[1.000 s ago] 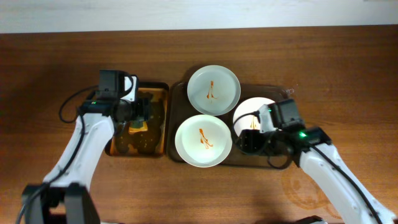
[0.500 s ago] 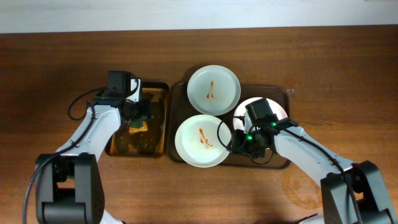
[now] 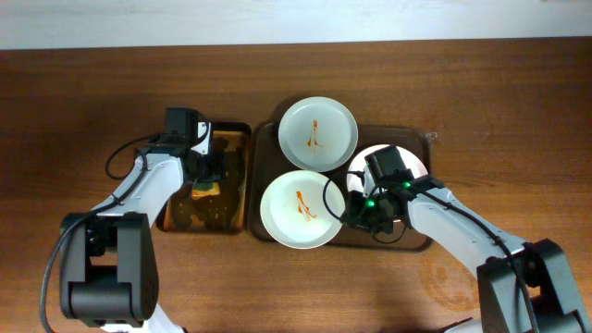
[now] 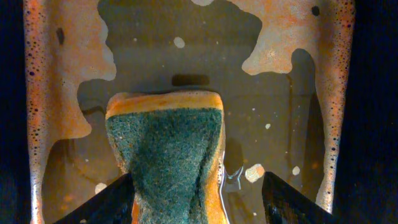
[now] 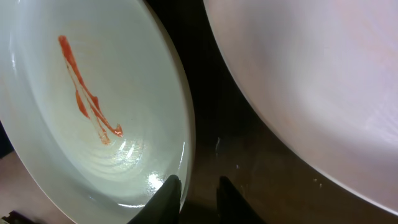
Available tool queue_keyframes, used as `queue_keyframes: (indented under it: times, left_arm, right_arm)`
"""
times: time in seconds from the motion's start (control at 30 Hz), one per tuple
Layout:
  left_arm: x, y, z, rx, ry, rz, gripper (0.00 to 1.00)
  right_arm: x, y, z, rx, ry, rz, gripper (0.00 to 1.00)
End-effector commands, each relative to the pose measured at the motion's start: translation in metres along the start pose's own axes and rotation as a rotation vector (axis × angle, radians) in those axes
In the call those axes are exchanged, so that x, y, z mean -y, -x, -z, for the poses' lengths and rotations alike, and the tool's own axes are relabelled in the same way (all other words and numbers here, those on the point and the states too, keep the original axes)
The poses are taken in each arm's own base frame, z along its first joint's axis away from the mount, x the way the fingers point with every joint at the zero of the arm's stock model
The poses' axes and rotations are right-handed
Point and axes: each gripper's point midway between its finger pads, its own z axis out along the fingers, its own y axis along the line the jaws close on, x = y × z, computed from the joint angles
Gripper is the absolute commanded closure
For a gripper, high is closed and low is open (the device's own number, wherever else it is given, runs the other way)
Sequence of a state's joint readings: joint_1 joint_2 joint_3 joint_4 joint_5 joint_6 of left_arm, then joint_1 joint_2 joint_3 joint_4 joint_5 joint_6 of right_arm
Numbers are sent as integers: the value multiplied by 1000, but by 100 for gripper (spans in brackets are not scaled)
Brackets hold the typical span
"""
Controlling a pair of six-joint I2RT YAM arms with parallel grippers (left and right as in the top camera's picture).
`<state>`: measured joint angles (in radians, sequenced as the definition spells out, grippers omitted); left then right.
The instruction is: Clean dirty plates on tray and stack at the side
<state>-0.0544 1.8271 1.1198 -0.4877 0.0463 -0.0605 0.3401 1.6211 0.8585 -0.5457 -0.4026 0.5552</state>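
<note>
Three white plates lie on the dark brown tray [image 3: 422,139]. The back plate [image 3: 317,133] and the front-left plate [image 3: 302,209] each carry an orange-red streak. My right arm partly covers the right plate [image 3: 396,157], which looks plain white in the right wrist view [image 5: 311,81]. My right gripper [image 3: 350,215] [image 5: 199,200] is shut on the right rim of the front-left plate [image 5: 93,93], one finger inside and one outside over the tray. My left gripper [image 3: 205,181] [image 4: 199,208] is closing around a green-yellow sponge [image 4: 165,149]; only its left finger touches it.
The sponge lies in a narrow black tray [image 3: 236,139] of foamy amber liquid [image 4: 56,74], left of the brown tray. Brown wood-grain tabletop [image 3: 518,120] stretches to both sides and in front. A pale ring mark [image 3: 453,282] shows near the front right.
My right arm swung left to the front-left plate's rim and its jaws closed on it. My left gripper narrowed a little around the sponge as it came down, and is still closing.
</note>
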Motion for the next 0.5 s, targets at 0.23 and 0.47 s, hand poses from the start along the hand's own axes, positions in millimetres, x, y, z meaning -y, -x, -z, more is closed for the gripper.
queue_keyframes:
  times: [0.23, 0.47]
  left_arm:
    - [-2, -10, -6, -23, 11, -9, 47]
    - [-14, -13, -6, -33, 78, -9, 49]
  right_arm:
    - [-6, 4, 1, 8, 9, 2, 78]
    - [-6, 4, 1, 8, 9, 2, 78]
